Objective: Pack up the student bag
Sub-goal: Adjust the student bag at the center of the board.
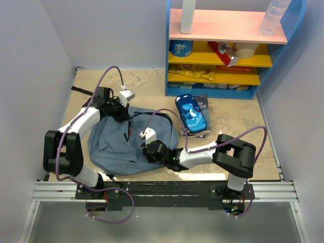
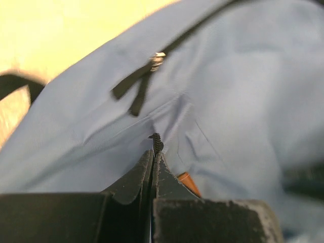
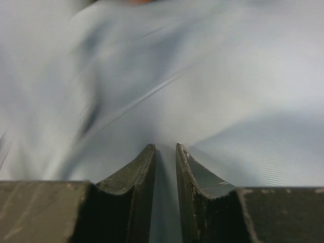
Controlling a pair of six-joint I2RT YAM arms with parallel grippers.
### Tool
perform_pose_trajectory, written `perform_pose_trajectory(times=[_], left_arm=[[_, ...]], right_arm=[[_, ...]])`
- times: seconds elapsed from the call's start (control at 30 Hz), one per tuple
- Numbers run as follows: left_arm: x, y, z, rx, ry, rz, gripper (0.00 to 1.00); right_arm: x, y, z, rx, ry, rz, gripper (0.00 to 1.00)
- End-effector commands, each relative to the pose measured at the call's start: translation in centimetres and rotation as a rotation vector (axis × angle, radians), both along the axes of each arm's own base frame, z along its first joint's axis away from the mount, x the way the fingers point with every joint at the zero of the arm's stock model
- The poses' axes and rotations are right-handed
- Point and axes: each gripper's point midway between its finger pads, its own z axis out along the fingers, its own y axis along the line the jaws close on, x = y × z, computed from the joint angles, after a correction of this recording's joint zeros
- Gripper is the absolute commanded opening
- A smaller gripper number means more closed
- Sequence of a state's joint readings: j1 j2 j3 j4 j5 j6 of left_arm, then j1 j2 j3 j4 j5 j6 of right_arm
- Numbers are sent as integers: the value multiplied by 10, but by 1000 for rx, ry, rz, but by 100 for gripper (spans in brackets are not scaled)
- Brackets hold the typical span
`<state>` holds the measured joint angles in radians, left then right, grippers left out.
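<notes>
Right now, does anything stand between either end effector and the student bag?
Nothing visible does. The left end effector is shut on a black strip on the student bag. The right end effector sits against its cloth with the jaws narrowly apart, and whether it grips is unclear.

- The beige, mottled surface [image 1: 238,131] is carrying everything, with pale walls standing at its left, far and right sides.
- The slate-blue student bag [image 1: 114,147] is lying flat on the near-left part.
- A dark book [image 1: 204,107] is lying just right of the bag, with a blue case [image 1: 188,112] resting on top.
- A black strap [image 1: 80,90] is lying near the far-left wall.
- A blue shelf unit [image 1: 212,93] is standing in the far-right corner.
</notes>
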<state>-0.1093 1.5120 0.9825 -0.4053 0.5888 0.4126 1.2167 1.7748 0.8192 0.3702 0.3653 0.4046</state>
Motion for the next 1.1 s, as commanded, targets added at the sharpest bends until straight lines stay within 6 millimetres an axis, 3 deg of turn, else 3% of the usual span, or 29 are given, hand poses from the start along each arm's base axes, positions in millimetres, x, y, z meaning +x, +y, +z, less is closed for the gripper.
perform_pose_trajectory(times=[0.0,0.03,0.13,0.3,0.33,0.43,0.47,0.57,0.6,0.67,0.93,1.07], left_arm=[[47,-29,29,-53,-115,-34,0],[44,-42,28,-47,-113,-76,0],[27,-52,18,-47,-66,-143,0],[0,-35,9,2,-74,-190,0],[-6,-30,4,3,-58,-193,0],[-20,-26,1,-10,-32,-222,0],[-23,-27,1,-15,-29,-234,0],[-29,-33,7,-58,-10,-251,0],[-29,-35,9,-67,-13,-253,0],[-28,-37,14,-82,-20,-248,0],[-28,-38,21,-92,-47,-253,0],[-29,-38,22,-93,-49,-259,0]], right_arm=[[-52,41,3,63,58,172,27],[-51,48,4,69,56,178,27],[-40,60,24,91,20,155,29],[13,36,50,131,-26,48,33],[32,26,53,131,-41,12,34],[59,21,70,155,-94,-11,32],[64,28,74,170,-112,-8,29],[76,48,87,202,-144,7,15],[77,54,77,192,-135,14,7],[80,65,81,220,-147,22,0],[79,71,73,316,-185,-5,0],[81,69,57,306,-187,-24,0]])
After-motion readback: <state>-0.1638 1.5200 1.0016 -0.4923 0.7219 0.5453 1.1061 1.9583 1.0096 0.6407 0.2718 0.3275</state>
